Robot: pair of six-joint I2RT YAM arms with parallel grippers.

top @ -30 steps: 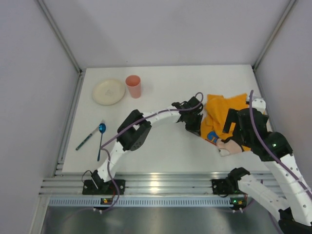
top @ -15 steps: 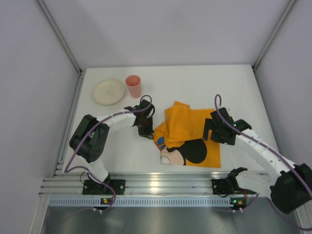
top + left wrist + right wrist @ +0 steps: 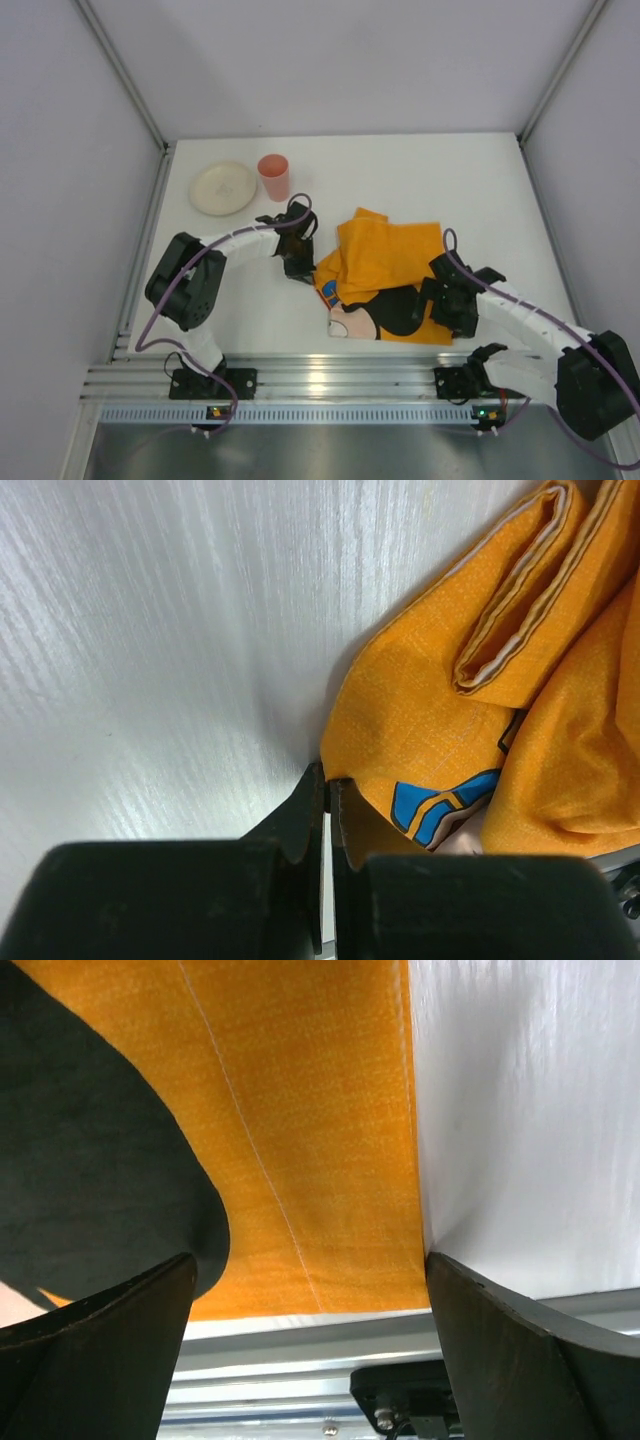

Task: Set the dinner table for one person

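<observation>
Left claw (image 3: 327,790) pinched together on the left edge of the orange cloth (image 3: 385,260). Right claw (image 3: 310,1290) spread wide over the cloth's near right corner. The white surface (image 3: 400,175) spans the whole work area, with its rail (image 3: 320,385) along the near edge. Plate (image 3: 222,188) and cup (image 3: 273,177) sit far left.

A: The cloth mat (image 3: 385,265)?
B: Orange, with a black-eared cartoon face and a blue stripe; white lining, I think.
A: The rest?
B: White dinner table (image 3: 400,170), silver rail (image 3: 300,385), cream plate (image 3: 223,188), salmon-pink cup (image 3: 274,177).
</observation>
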